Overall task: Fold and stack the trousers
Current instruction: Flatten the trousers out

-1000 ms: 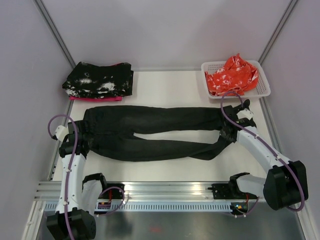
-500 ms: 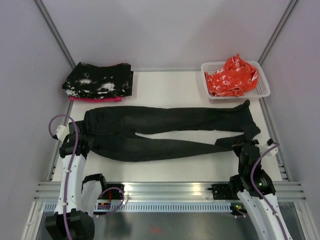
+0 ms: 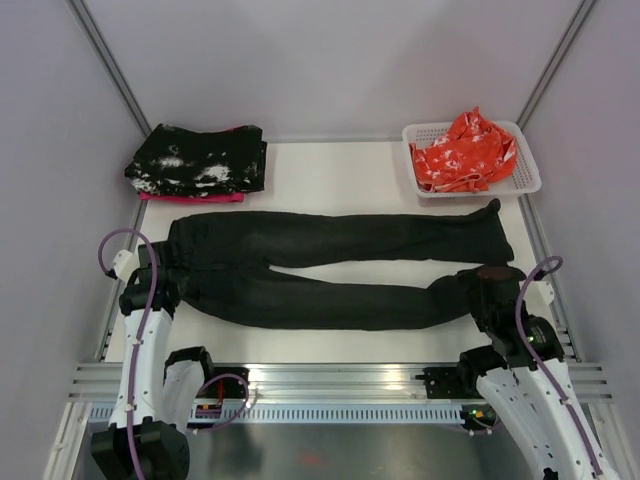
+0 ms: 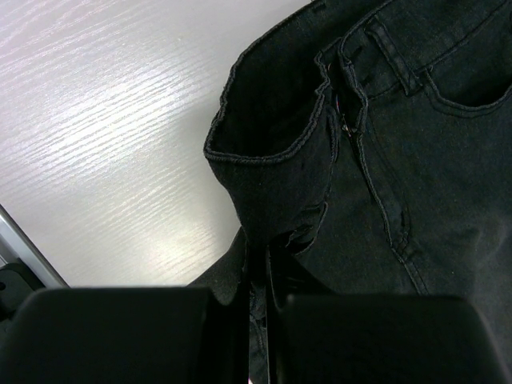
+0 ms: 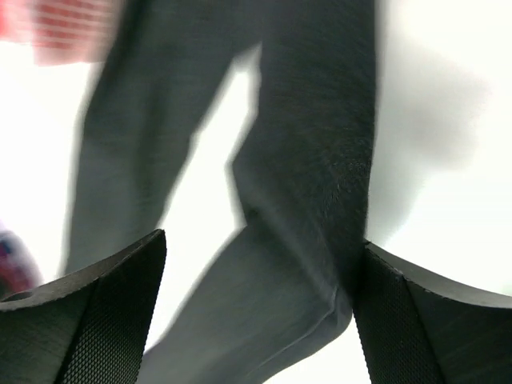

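The trousers [image 3: 330, 270] lie lengthwise across the middle of the desk. The waist is towards the left edge and both leg ends are towards the right edge. The legs are slightly splayed, with a bare strip of desk between them.

The left tool [image 4: 258, 276] is clamped on a bunched fold of the waistband near the left edge. The right tool [image 5: 260, 264] stands wide open over the end of the near leg, holding nothing. Its view is blurred, so I cannot tell exactly where the hem sits between its fingers.

- **Missed or partial grip:** if the right tool closes here, it may catch only the top layer of this thin cloth, or only the near leg. The far leg would then stay behind and the fold would come out skewed.
- **Slipping waistband:** the left tool's pinch is small and off to one corner of the waist, so a lift could let the cloth slip or twist.
- **Snagging the basket:** the far leg's end lies near the basket [image 3: 527, 186] at the far right corner, so a wide sweep could snag it.
- **Disturbing the stack:** carrying the fold to the far left corner could nudge the speckled stack [image 3: 198, 160] there.
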Controlling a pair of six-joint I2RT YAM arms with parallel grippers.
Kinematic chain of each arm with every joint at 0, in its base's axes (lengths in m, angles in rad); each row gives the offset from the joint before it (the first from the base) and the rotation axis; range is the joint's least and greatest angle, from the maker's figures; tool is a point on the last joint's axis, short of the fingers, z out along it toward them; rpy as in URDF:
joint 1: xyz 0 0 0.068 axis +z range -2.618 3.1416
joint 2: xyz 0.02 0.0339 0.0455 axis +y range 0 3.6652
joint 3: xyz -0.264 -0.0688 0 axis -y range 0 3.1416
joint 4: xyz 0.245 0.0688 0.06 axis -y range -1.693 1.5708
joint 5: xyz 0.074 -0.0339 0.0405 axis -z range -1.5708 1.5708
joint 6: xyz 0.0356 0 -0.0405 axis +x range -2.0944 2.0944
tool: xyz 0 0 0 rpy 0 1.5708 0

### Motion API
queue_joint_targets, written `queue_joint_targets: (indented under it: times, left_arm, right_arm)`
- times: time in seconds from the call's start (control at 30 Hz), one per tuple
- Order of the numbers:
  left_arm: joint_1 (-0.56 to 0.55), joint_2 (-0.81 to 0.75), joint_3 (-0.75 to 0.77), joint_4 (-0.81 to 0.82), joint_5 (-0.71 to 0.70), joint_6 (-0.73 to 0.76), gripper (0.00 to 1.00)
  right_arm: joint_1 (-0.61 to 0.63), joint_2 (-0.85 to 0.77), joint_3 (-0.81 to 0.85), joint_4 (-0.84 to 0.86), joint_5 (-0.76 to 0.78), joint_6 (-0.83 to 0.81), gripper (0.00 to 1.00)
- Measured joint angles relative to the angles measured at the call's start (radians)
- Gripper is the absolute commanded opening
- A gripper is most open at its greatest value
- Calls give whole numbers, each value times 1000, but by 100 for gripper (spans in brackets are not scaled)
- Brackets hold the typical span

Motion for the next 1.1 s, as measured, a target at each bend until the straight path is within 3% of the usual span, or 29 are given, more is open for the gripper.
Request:
queue_joint_targets:
  times: [0.23,0.47,0.57,0.87,1.1]
  left_arm:
    - [0,0,0,0,-2,0,5]
    - [0,2,5,-1,-8,1,5]
    - [0,5,18,-2,-10,11,5]
    - [-1,25,80,-10,-51,80,4]
    - [-1,69,80,-57,-71,68,5]
  right_arm:
    - [0,132,381,-70,-71,-46,93]
    - [0,245,545,-21,-146,-214,92]
    - [0,338,487,24,-138,-293,90]
    - [0,531,75,164,-138,-399,73]
    - [0,706,-1,341,-130,-401,70]
